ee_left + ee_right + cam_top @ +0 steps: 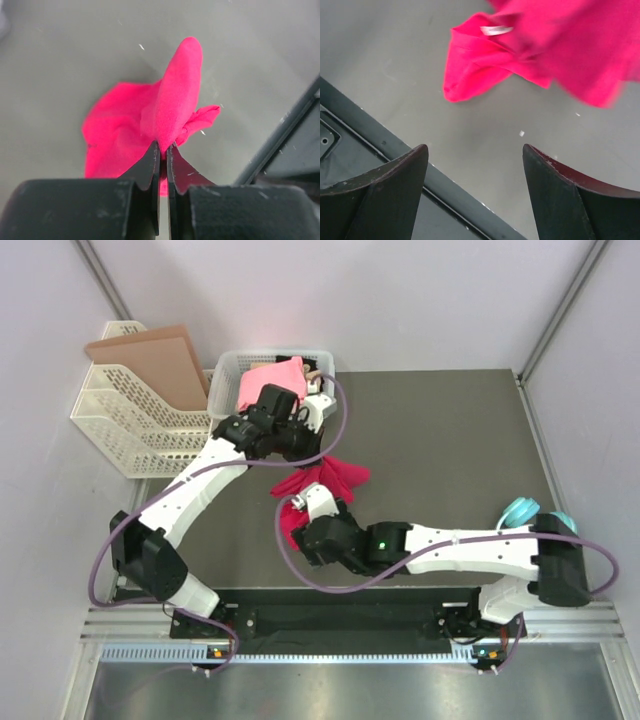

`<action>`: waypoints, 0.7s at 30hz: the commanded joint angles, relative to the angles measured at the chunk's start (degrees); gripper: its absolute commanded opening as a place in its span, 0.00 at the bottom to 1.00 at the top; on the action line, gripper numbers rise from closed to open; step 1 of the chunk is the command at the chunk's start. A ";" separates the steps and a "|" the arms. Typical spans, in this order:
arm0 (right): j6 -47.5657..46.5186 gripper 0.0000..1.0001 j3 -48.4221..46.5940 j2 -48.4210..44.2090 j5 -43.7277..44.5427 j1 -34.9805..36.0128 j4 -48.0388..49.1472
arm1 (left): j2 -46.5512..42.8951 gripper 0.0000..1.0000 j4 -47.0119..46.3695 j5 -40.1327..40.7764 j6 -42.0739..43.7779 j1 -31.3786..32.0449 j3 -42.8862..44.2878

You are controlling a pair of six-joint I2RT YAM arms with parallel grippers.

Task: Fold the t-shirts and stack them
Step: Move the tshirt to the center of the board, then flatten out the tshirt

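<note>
Where the counter point(450, 440) ends at 11 o'clock, white mesh basket point(228, 362): holds light pink t-shirt point(268, 387). White rack point(110, 425), 10 o'clock: holds brown board point(150, 365). Crimson t-shirt point(342, 472): crumpled mid-counter, one fold raised, pinched in left pincer point(163, 150). Right pincer point(475, 150): spread wide, empty, shirt at its 12 o'clock.

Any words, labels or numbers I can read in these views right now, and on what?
White tag on the crimson-magenta t-shirt, right wrist view: too blurred to read.
No other text, brand, number or sign shows in any view.
</note>
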State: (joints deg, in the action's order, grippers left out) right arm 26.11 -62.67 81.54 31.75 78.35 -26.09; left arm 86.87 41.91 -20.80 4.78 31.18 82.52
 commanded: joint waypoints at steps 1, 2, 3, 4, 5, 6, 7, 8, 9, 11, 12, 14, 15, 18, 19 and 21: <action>-2.73 0.76 -4.47 3.01 0.42 1.46 2.97 | 3.47 0.00 -6.13 3.48 1.29 0.20 6.77; -2.73 0.75 -4.30 2.40 0.68 1.46 3.23 | 4.09 0.00 -6.75 4.27 1.11 0.20 8.34; -2.73 0.75 -3.69 1.96 0.86 1.46 3.50 | 4.71 0.00 -7.54 5.23 1.29 0.20 9.14; -2.73 0.75 -3.25 1.52 0.95 1.46 4.02 | 5.76 0.00 -8.85 5.59 1.29 0.20 9.76; -2.64 0.75 -2.81 0.56 1.21 1.55 4.20 | 6.29 0.03 -9.21 5.77 1.11 0.20 11.24; -2.64 0.75 -2.11 0.20 1.47 1.55 4.46 | 7.42 0.17 -9.22 5.33 1.20 0.20 12.22; -2.64 0.75 -1.84 -0.15 1.65 1.46 4.55 | 7.96 0.68 -8.43 5.07 1.20 0.20 13.27; -2.64 0.76 -1.66 -0.15 1.91 1.46 4.47 | 8.66 0.98 -7.90 4.98 1.20 0.20 15.37; -2.55 0.76 -1.31 -0.15 2.00 1.37 4.64 | 9.45 0.99 -7.46 5.41 0.94 0.20 16.17; -2.55 0.76 -1.22 0.73 1.83 1.20 4.99 | 9.02 0.99 -7.45 8.57 1.02 0.11 16.45; -2.64 0.76 -1.48 1.25 1.74 1.11 5.25 | 7.63 0.99 -7.72 9.97 1.46 0.11 15.92; -3.16 0.76 -1.75 3.01 0.78 0.58 5.87 | 5.25 0.99 -8.42 13.67 2.95 -0.24 13.82; -3.43 0.76 -2.36 3.62 0.34 -0.20 6.31 | 2.54 0.99 -8.77 13.85 3.39 -1.29 13.02; -4.49 0.75 -3.68 6.08 -2.38 -3.01 7.71 | -2.91 0.99 -6.33 14.03 3.84 -4.28 11.00; -4.75 0.74 -3.94 7.05 -3.35 -3.98 8.07 | -4.33 0.99 -5.18 13.68 4.19 -4.98 9.86; -4.92 0.73 -5.00 8.54 -7.39 -7.67 9.55 | -9.23 0.99 -2.38 13.68 4.98 -6.57 7.58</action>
State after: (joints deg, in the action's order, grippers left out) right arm 22.48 -64.27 87.29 29.95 76.20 -20.84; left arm 88.49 36.95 -8.91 7.75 27.59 92.55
